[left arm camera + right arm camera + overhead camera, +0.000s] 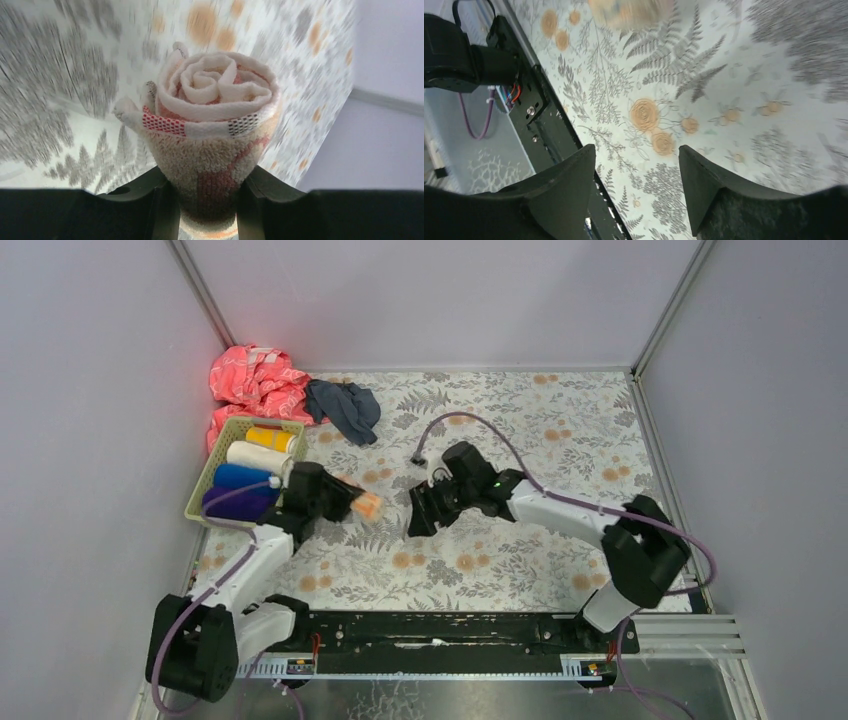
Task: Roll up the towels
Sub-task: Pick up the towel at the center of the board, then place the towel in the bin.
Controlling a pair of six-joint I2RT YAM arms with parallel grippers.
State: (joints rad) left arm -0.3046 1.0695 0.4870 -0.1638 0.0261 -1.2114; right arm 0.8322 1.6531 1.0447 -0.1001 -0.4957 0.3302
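Left pincer (207, 197) grips a rolled cream towel (215, 100); right pincer (638, 175) open, empty. Four rolls (245, 476) sit in the basket (199, 502); the grey-blue towel (345, 408) lies apparently unrolled.

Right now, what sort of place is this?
Probably a robot work cell, not a home: plain walls joined by metal rails, a basket of rolled towels, the left gripper holding a rolled cream towel.
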